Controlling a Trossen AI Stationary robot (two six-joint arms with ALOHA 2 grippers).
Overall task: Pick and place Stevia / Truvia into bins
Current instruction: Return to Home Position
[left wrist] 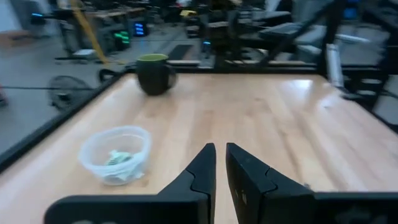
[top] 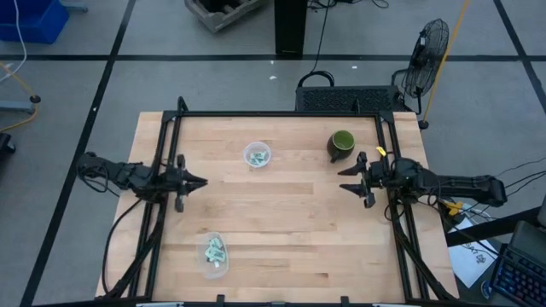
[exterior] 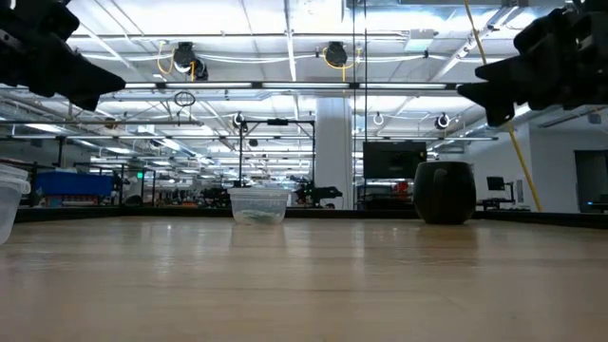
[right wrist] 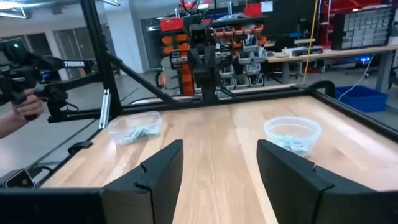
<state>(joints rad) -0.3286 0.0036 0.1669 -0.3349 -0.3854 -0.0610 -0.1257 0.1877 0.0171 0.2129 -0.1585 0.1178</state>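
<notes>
Green-and-white sachets lie inside both clear bins, and I see none loose on the table. The round cup (top: 257,155) (left wrist: 116,155) (right wrist: 292,134) (exterior: 258,204) stands on its base at the table's far middle. The oval tub (top: 213,253) (right wrist: 135,127) stands near the near edge. My left gripper (top: 202,181) (left wrist: 221,155) hovers shut over the table's left side, pointing right. My right gripper (top: 344,179) (right wrist: 219,155) hovers open over the right side, pointing left. Both are above the tabletop and hold nothing.
A dark green mug (top: 341,143) (exterior: 445,192) (left wrist: 153,73) stands at the far right, just beyond my right gripper. A black frame (top: 281,113) rims the table. Bare wood (top: 273,213) spans between the grippers. A person's hand (right wrist: 18,115) shows beyond the table's near side.
</notes>
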